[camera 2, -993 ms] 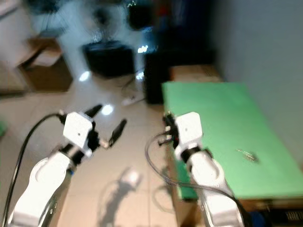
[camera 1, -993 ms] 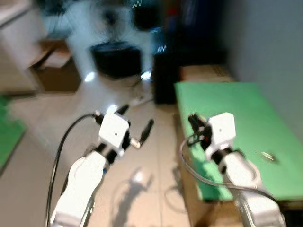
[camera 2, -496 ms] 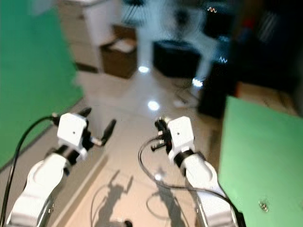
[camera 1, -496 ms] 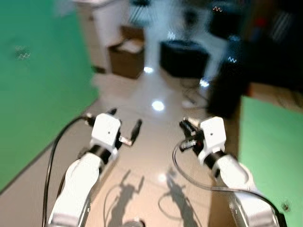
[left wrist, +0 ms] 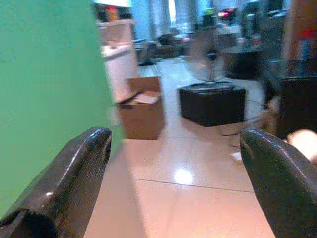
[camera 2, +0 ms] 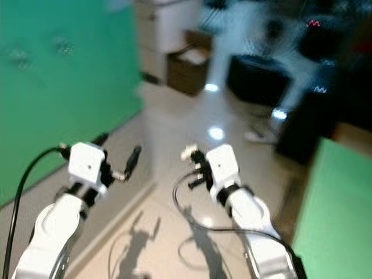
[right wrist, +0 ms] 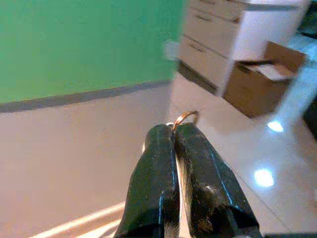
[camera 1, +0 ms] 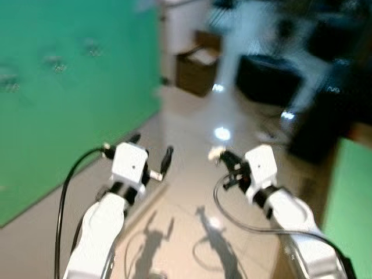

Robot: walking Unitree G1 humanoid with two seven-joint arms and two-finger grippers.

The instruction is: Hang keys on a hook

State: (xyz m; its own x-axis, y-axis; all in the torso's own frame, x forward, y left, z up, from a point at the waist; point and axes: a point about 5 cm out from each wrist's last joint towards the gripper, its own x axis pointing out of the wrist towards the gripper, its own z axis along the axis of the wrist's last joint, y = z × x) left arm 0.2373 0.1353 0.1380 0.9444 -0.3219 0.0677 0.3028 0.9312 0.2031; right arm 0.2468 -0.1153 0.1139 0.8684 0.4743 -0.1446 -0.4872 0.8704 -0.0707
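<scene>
My right gripper (right wrist: 173,131) is shut on a thin brass key ring (right wrist: 185,116) that pokes out past its fingertips; a pale bit of the keys (camera 1: 215,153) shows at its tip in the eye views. My left gripper (camera 1: 152,147) is held out beside it, open and holding nothing, its fingers (left wrist: 74,173) spread wide. A green wall (camera 1: 58,116) stands to the left, with a few small blurred hooks (camera 1: 55,61) high on it. Both grippers hang over the shiny floor, well short of the wall.
An open cardboard box (camera 1: 197,70) and a white cabinet (right wrist: 233,34) stand past the wall's end. A black box (camera 1: 270,75) and dark furniture are farther back. A green table (camera 1: 351,192) lies at the right edge. The pale tiled floor (camera 1: 192,197) stretches ahead.
The whole view has swung left: the green table has slid off to the right edge and the green wall has come in on the left. Both grippers have turned and sunk a little.
</scene>
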